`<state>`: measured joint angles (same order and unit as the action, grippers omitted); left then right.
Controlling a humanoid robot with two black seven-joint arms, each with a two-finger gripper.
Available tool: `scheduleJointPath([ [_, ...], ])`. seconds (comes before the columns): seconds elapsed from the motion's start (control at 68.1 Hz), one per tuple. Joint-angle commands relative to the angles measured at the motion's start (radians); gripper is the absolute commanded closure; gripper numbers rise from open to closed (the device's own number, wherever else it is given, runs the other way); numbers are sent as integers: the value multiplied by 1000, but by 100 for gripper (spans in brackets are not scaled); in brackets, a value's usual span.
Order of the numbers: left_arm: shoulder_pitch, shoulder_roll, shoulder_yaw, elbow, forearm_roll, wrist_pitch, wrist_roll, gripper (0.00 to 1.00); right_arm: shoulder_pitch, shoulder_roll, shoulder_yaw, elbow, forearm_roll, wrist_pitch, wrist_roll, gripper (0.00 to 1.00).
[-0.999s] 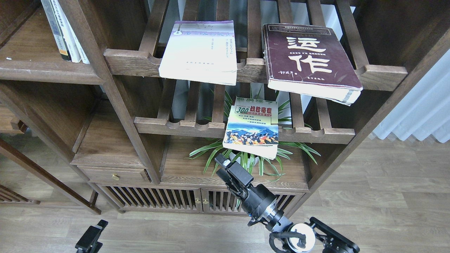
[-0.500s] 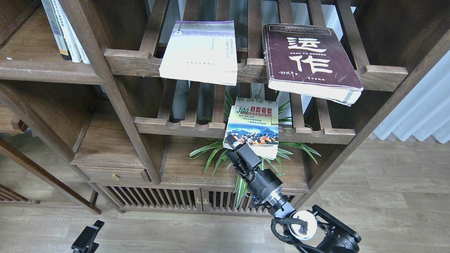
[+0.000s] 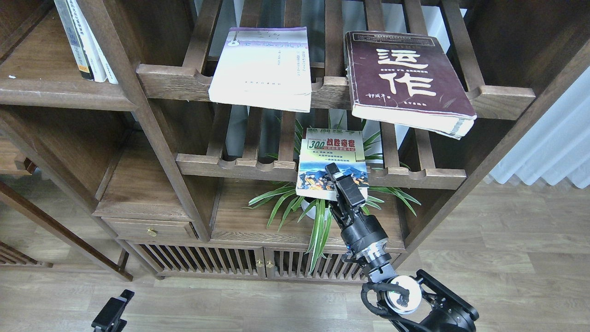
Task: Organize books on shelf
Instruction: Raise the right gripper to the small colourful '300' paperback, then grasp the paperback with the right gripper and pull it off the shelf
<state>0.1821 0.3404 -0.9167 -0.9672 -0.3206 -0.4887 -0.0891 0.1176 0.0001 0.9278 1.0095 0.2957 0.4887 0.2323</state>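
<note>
A small green-and-white book (image 3: 329, 152) lies on the lower slatted shelf (image 3: 230, 166), with its front end hanging over the rail. My right gripper (image 3: 339, 177) reaches up from below and one finger lies over the book's lower right cover. The other finger is hidden, so the grip is unclear. A white book (image 3: 260, 64) and a maroon book (image 3: 405, 78) lie flat on the upper slatted shelf (image 3: 170, 80), both overhanging its front. My left gripper (image 3: 110, 316) hangs low at the bottom left over the floor, small and dark.
Several upright books (image 3: 85, 41) stand on the top-left shelf. A green potted plant (image 3: 318, 216) sits on the cabinet top right under the small book and beside my right arm. A white curtain (image 3: 553, 138) hangs at the right.
My right gripper has risen and moved right, from in front of the plant up onto the small book's lower edge. The book has shifted slightly back. The left gripper sank a little.
</note>
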Motion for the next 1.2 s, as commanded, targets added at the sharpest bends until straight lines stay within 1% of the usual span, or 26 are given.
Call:
scheduleJointPath([
  [0.0,-1,0,-1,1,0,0,0,0,-10,0,5,8,49,0,1,73],
  [0.103,-1,0,-2,1,0,0,0,0,-12,0,5,8,48,0,-1,85],
  [0.118,-1,0,-2,4,2,0,0,0,-18,0,5,8,48,0,-5,96],
  [0.323,-12,-1,-2,38,2,0,0,0,-29,0,-6,12,39,0,-10,96],
  [0.367,-12,-1,-2,38,0,0,-4,0,-36,0,-7,12,34,0,-11,96],
  [0.397,-12,-1,-1,33,-1,0,-15,0,-42,0,-9,14,28,0,-11,96],
  [0.5,-13,-3,-1,33,0,0,-17,0,-61,0,-14,18,2,0,-13,96],
  [0.588,-13,-11,-1,39,0,0,-15,0,-99,0,-15,40,-35,0,-14,96],
  [0.646,-13,-14,6,39,2,0,-3,0,-122,0,-15,53,-49,0,-14,96],
  [0.749,-36,-15,21,38,0,0,0,0,-174,0,-17,86,-66,0,-14,96],
  [0.911,-42,-18,98,31,2,0,-15,0,-271,0,-21,132,-78,0,-14,96],
  [1.117,-47,-47,104,36,-1,0,-9,0,-346,0,-64,141,-87,0,-16,96],
  [1.146,-49,-51,104,36,-1,0,-9,0,-354,0,-69,141,-87,0,-19,96],
  [1.19,-52,-54,104,33,-1,0,-9,0,-363,0,-76,141,-87,0,-36,96],
])
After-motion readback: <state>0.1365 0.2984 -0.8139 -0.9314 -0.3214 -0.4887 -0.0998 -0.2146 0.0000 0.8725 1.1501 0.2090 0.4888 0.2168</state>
